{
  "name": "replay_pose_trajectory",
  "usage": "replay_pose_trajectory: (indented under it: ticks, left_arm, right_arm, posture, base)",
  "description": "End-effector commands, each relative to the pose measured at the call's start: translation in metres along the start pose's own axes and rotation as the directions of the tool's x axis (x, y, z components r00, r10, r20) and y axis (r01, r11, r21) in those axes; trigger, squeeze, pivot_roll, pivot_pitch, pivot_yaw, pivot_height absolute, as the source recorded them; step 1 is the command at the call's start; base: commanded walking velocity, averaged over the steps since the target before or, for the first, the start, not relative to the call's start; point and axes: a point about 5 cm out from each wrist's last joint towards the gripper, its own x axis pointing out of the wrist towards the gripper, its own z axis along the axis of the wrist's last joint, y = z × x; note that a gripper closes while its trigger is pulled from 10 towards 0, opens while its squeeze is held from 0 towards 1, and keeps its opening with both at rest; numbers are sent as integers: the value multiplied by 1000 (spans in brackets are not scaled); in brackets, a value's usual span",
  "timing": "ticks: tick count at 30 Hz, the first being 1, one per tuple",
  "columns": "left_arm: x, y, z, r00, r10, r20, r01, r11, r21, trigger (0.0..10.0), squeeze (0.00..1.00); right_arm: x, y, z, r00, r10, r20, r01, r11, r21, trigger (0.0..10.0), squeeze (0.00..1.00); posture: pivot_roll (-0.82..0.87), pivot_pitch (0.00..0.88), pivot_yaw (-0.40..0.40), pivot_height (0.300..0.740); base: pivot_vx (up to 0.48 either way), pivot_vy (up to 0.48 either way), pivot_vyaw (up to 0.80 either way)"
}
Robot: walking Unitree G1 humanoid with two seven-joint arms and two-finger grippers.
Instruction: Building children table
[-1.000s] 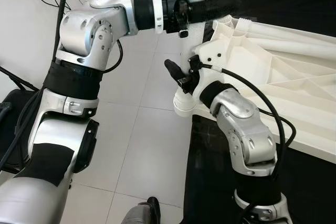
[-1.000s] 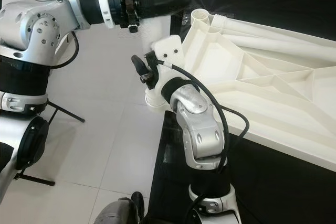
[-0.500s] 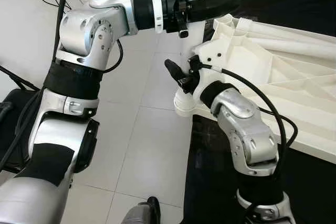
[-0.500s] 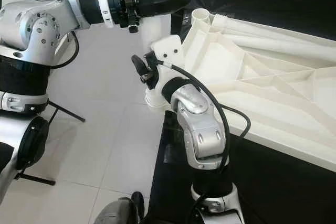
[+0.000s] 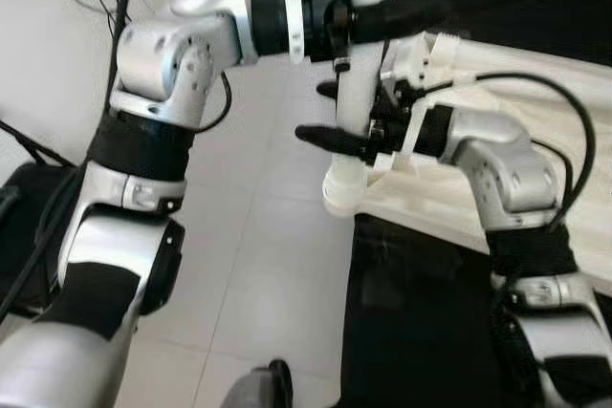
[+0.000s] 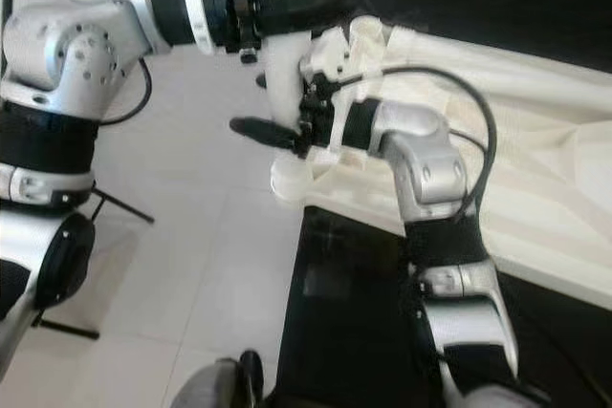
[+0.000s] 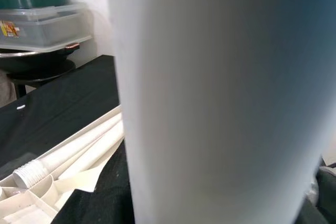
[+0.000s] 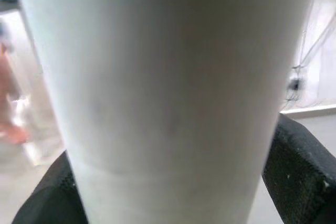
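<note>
An upturned white table top (image 6: 535, 140) lies on a black cloth. A white table leg (image 5: 356, 102) stands upright in the corner socket (image 5: 344, 193) at the top's near-left corner. My left gripper (image 5: 402, 12) is shut on the leg high up, fingers pointing right. My right gripper (image 5: 314, 110) reaches in from the right, lower down, and is open around the same leg, one black finger (image 5: 320, 135) in front and one behind. Both wrist views look straight at the leg (image 7: 220, 98) (image 8: 163, 77) from very close, with black fingers (image 8: 299, 166) at its sides.
The black cloth (image 5: 421, 312) covers a work table under the table top; pale tiles (image 5: 258, 265) lie to its left. Loose white legs (image 7: 68, 148) rest inside the top. A green-lidded container (image 7: 37, 14) stands at the back. A black stand (image 6: 67, 322) and cables are at the left.
My right arm has swung up and across the table top's corner, and its gripper has moved off the corner socket onto the leg. The left gripper keeps its hold.
</note>
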Motion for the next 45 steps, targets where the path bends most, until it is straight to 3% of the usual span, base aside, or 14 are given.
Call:
replay_pose_trajectory:
  ticks: [1,4,5,12,24,25,27,28,35,36,37,38,45]
  left_arm:
    - [19,-13,1,993,-118,14,118,993,-18,0,0]
    - [20,-14,1,992,-125,13,125,992,-19,0,0]
    - [21,-16,0,991,-132,11,132,991,-20,0,0]
    - [22,-17,1,990,-140,12,141,990,-18,0,0]
    - [23,-16,2,989,-146,14,146,989,-8,0,0]
    - [23,-15,3,991,-133,23,133,991,7,3412,0]
    - [23,-15,3,991,-133,23,133,991,7,3412,0]
    - [23,-16,4,990,-135,31,135,991,23,10000,1000]
    - [24,-17,4,992,-121,21,120,992,35,10000,1000]
    - [24,-18,5,992,-127,18,126,991,36,10000,851]
    - [24,-18,5,992,-127,18,126,991,36,10000,851]
    - [25,-18,6,991,-134,19,133,991,31,10000,0]
    - [23,-19,5,989,-144,14,144,989,30,10000,0]
  right_arm:
    - [21,10,3,983,181,27,-182,983,11,10000,0]
    - [25,8,6,961,275,42,-276,960,42,10000,0]
    - [29,8,5,944,328,34,-329,943,53,0,0]
    - [31,10,5,903,426,56,-429,901,61,0,0]
    - [28,4,5,893,447,58,-449,893,41,0,0]
    - [27,4,4,893,446,56,-448,893,35,0,0]
    - [27,4,4,893,446,56,-448,893,35,0,0]
    - [26,3,4,895,443,56,-445,895,29,0,0]
    - [21,2,2,908,414,60,-415,910,8,0,0]
    - [19,1,2,917,394,61,-395,919,3,0,0]
    - [19,1,2,917,394,61,-395,919,3,0,0]
    - [15,2,0,934,353,57,-353,935,-9,0,0]
    - [-3,17,-10,974,223,50,-221,974,-43,0,0]
  posture:
    - [119,256,78,740]
    - [122,258,82,740]
    - [122,258,82,740]
    - [122,258,84,740]
    - [119,258,87,740]
    - [119,258,87,740]
    - [119,258,87,740]
    - [120,258,88,740]
    - [122,259,91,740]
    - [120,257,90,740]
    - [120,257,90,740]
    - [118,258,87,740]
    - [118,259,88,740]
  base:
    - [0,0,0]
    - [0,0,0]
    - [0,0,0]
    - [0,0,0]
    - [0,0,0]
    - [0,0,0]
    - [0,0,0]
    - [0,0,0]
    - [0,0,0]
    - [0,0,0]
    - [0,0,0]
    - [0,0,0]
    - [0,0,0]
